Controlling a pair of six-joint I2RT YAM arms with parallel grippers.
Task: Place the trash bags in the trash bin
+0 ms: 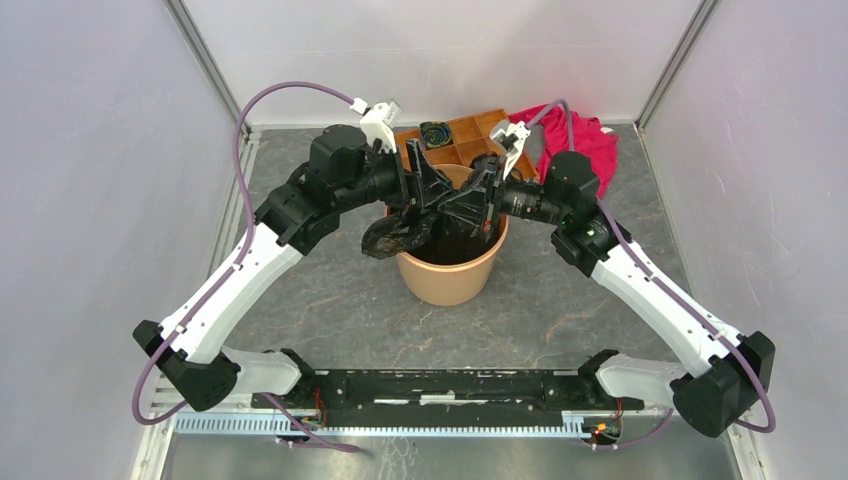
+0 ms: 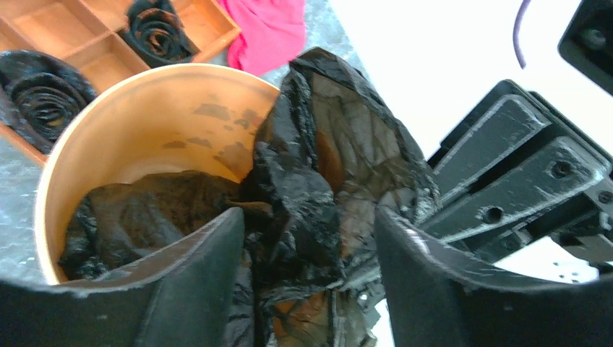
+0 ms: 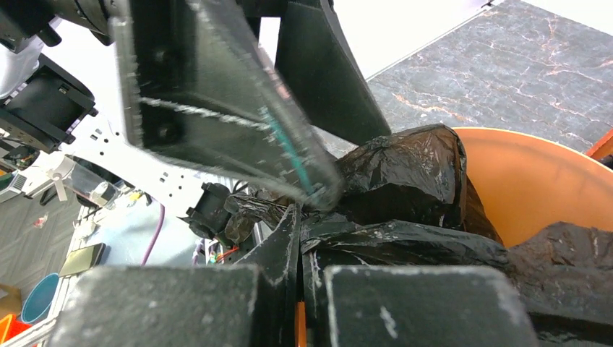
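1. The table [image 1: 600,300], grey and veined, is shut in by pale walls on the left, right and far sides. It lies bare in front of the trash bin and to both sides of it.

2. The trash bin [image 1: 450,280] stands upright near the table's middle with its mouth open.

3. The red cloth [image 1: 585,140] lies crumpled at the far right corner, apart from the bin.

4. The orange compartment tray [image 1: 470,135] sits just behind the bin's far rim. Whether they touch cannot be told. A coiled black roll [image 1: 436,133] lies in one compartment.

5. The trash bag [image 2: 303,188] lies partly inside the bin, against its floor. A bunched ridge of it rises above the rim between the two tools, and a fold hangs outside over the bin's left edge.

6. The left tool [image 2: 309,217] is over the bin's left rim. Its jaws are spread wide, with film lying between them unpinched.

7. The right tool [image 3: 298,217] is over the right rim, clenched on a strip of the bag's film. The two tools crowd close over the bin's mouth.
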